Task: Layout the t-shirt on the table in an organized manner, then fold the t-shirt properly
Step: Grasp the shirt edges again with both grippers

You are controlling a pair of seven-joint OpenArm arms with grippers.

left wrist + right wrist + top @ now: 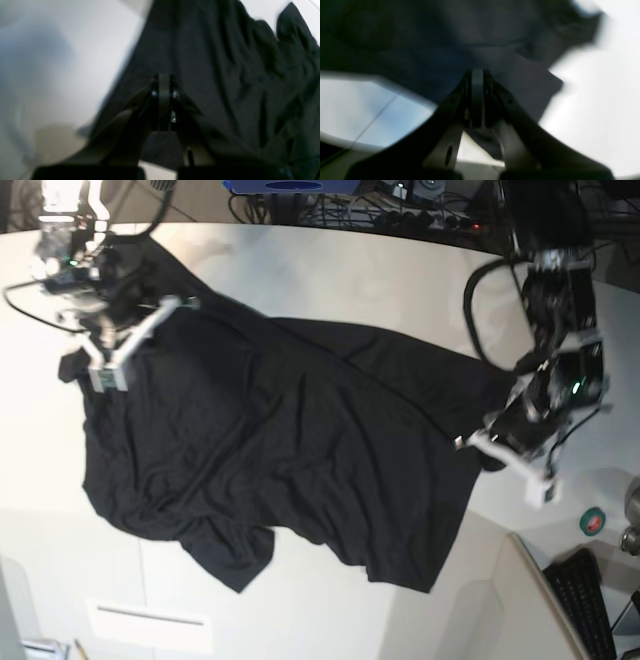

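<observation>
T-shirt (320,420), black cloth: one, lying across the middle of the table, creased and uneven, not in a neat rectangle. It runs from beside the right arm, at the base view's upper left, across to the left arm on that view's right. A pointed flap juts out at the lower left of centre, and a broader corner reaches down at the lower right. Wrinkles crowd its left half in the base view; the broader corner lies smoother.

Table (50,550), off-white and smooth: one, bare surface showing around the cloth.

Left gripper (161,77), black fingers: together, tips over the shirt; whether any cloth is pinched between them, I cannot tell. In the base view it stands at the shirt's right-hand part.

Right gripper (477,72), black fingers: together as well, over dark fabric near a shirt edge; the view is blurred, and I cannot tell if cloth is caught. In the base view it is above the shirt's upper left part.

Black cables (470,315): looped beside the arms.

Round red-and-green piece (592,521): one, to the right of the shirt in the base view.

Black ridged object (588,595): one, at the lower right, beside a beige panel (515,605).

Blue object (290,185): one, partly seen at the base view's top edge
</observation>
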